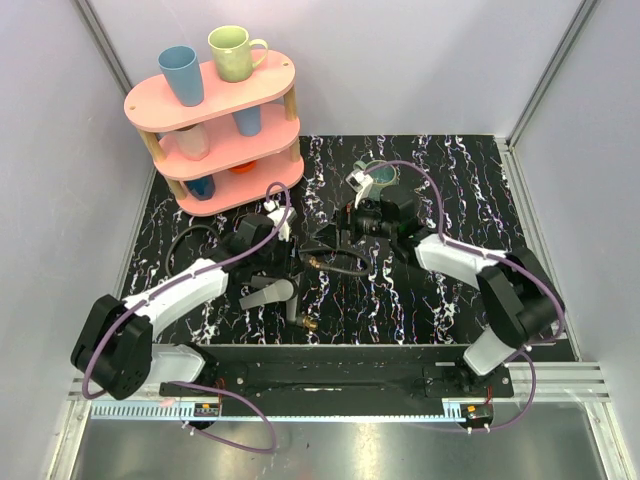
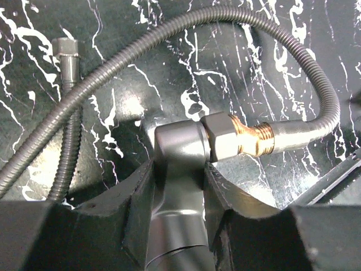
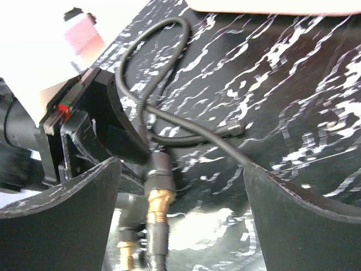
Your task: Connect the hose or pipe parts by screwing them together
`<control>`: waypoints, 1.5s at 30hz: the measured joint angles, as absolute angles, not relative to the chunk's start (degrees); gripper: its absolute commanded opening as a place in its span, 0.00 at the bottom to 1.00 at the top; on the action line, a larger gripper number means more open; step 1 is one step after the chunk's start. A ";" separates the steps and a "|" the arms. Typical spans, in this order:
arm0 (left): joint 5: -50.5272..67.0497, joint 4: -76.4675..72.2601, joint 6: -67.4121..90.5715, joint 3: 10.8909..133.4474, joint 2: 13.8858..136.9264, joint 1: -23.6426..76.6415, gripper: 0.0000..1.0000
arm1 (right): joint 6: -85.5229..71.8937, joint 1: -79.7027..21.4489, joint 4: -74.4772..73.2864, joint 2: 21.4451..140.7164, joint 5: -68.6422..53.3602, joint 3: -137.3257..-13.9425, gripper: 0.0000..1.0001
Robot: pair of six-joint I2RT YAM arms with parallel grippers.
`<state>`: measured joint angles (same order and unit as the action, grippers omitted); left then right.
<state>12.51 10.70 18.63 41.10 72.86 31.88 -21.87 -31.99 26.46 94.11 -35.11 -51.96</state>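
Hoses (image 1: 345, 268) on table (image 1: 450, 180), shelf rack (image 1: 270, 82) behind-left

- From above and behind the arm bases, the fixed camera looks down across the whole marbled table (image 1: 400, 310).
- The left wrist camera, tight over the left claw (image 2: 179, 172) and the grey piece (image 2: 177, 144), faces the tabletop.
- The right wrist camera peers low along the table between the right claw (image 3: 180, 164) fingers.
- All three share the black hose (image 1: 345, 268).

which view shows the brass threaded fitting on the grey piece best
The left wrist view: the brass fitting sits mid-frame, sharp, threads and nut plain, on the grey piece gripped by the left tool. The right wrist view shows it low and blurred inside the open right tool. The top view gives only a brass speck.
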 measured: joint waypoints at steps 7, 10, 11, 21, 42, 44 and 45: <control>14.61 17.17 19.64 44.73 76.88 28.71 0.00 | 13.43 -35.07 25.45 81.38 -29.65 -43.94 0.97; 16.10 19.40 19.70 46.19 78.22 27.40 0.00 | 25.69 -40.38 26.76 77.34 -27.66 -38.41 0.96; 16.49 20.21 19.62 46.81 78.65 27.16 0.00 | 29.82 -41.76 26.87 76.51 -27.24 -36.86 0.95; 20.45 24.77 18.68 52.38 84.23 26.85 0.00 | 52.36 -48.38 24.60 77.14 -16.62 -33.10 0.89; 22.76 25.43 18.65 52.51 84.66 26.85 0.00 | 64.38 -53.39 23.75 89.89 -9.61 -39.42 0.00; 22.57 26.11 18.92 52.51 84.62 26.70 0.00 | 64.42 -53.45 23.88 90.67 -8.80 -40.38 0.00; 22.48 26.06 19.00 52.51 84.62 26.48 0.00 | 64.40 -53.49 23.75 90.94 -8.47 -40.71 0.00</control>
<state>22.48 26.06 19.00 52.51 84.62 26.48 64.40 -53.49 23.75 90.94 -8.47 -40.71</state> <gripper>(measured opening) 0.397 0.182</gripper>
